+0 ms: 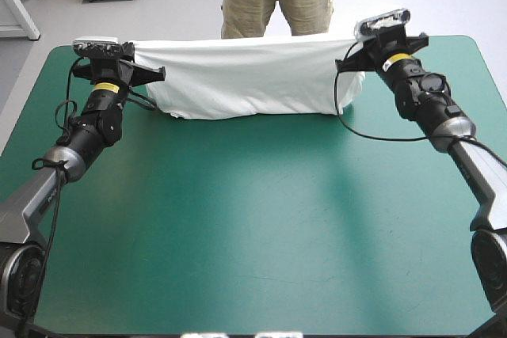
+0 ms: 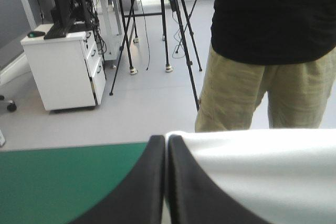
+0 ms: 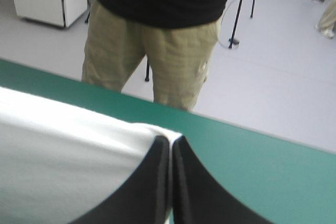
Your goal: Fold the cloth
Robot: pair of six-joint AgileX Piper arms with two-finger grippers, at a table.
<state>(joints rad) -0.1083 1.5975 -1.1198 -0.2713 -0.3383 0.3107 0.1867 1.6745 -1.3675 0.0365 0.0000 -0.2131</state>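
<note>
Pinched at the two upper corners of the T-shirt (image 1: 249, 77) by left gripper (image 2: 165, 145) and right gripper (image 3: 171, 144), black fingers all but closed on the white sheet. Held up as a wide band over the far part of the teal-green tabletop (image 1: 261, 219). Long axis across, left to right, parallel to the far edge; top edge taut. Cannot tell if the lower edge touches the cover. Sleeves and collar not made out.
</note>
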